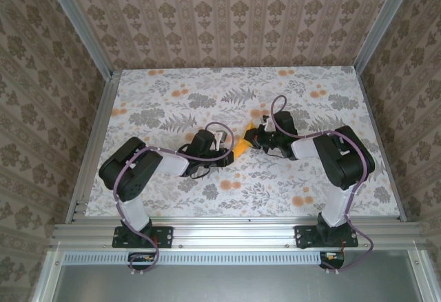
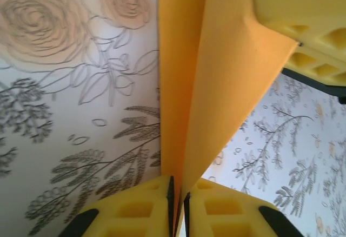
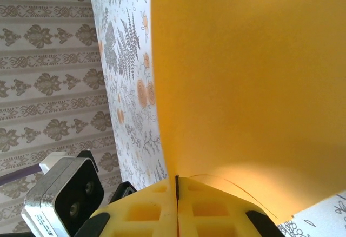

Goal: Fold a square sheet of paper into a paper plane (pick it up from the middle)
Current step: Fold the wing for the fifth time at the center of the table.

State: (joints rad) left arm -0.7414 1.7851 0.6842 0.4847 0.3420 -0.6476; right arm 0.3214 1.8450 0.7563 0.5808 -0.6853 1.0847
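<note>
On the left, the left end effector (image 1: 222,141) reaches toward the middle of the flowered tabletop (image 1: 158,109). In its wrist view its yellow fingers (image 2: 146,210) are slightly apart around one end of the orange sheet of paper (image 2: 216,85), which runs away from them as two folded layers meeting at a crease. The sheet sits between the two arms, around the tabletop's middle, and appears held clear of the surface. Just to its right, the right end effector (image 1: 256,136) pinches the sheet from the other side. Its own fingers (image 3: 140,210) are closed flat on the paper's edge, and the sheet rises broad and gently curved above them.
</note>
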